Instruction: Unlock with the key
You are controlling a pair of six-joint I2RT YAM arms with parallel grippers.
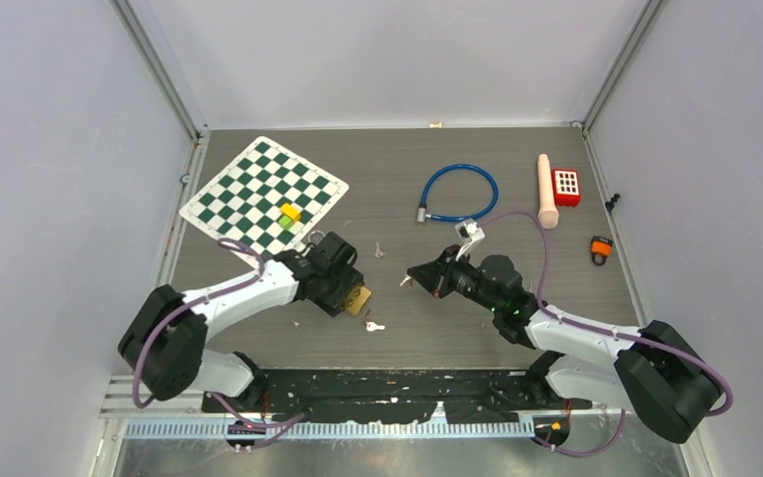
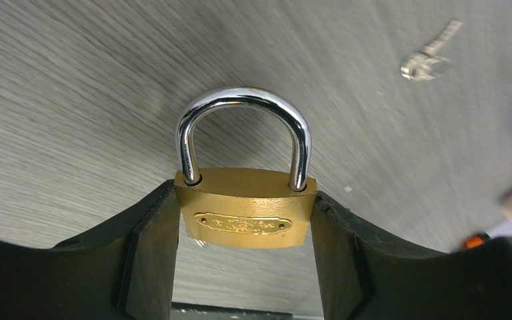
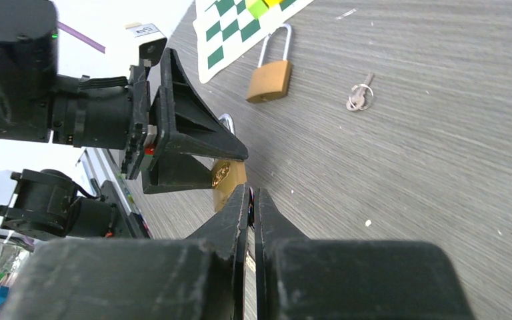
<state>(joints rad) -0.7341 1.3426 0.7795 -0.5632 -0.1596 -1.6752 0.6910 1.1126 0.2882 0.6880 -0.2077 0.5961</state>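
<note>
Overhead: left gripper (image 1: 356, 297) pinches a brass padlock (image 1: 361, 299) mid-table; a key (image 1: 375, 326) lies near. Left wrist: fingers (image 2: 150, 260) clamp the padlock's sides, shackle closed. Right wrist: right gripper (image 3: 251, 195) fingers pressed together, pointing at padlock.

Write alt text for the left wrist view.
A brass padlock, its steel shackle closed, is clamped by its sides in the left gripper between two black fingers, over a grey wood-grain table. A small silver key lies on the table at the upper right.
</note>
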